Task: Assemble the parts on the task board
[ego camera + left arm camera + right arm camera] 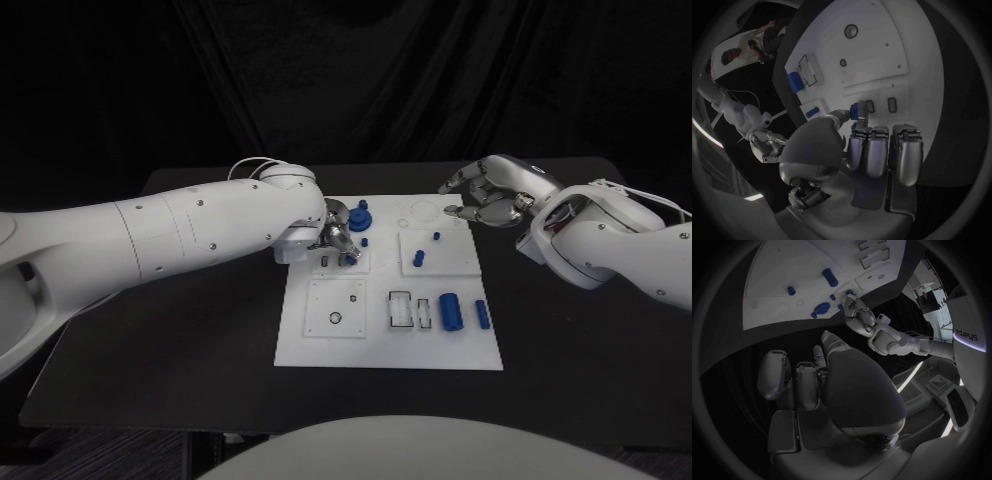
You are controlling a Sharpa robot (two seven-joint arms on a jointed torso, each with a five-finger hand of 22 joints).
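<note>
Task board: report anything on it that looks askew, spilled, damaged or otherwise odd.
Nothing stands out. The white task board lies flat and square on the black table; the small blue parts lie or stand within its outline, none spilled. The left hand pinches a small blue piece at the board; the right hand hovers near its far edge.

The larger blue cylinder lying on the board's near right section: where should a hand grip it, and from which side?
Grip the larger blue cylinder across its middle, coming from above. It lies flat on the task board, so its round sides are exposed. A slimmer blue piece lies close on one side and a white slot block on the other, so fingers should probably drop into those gaps carefully.
</note>
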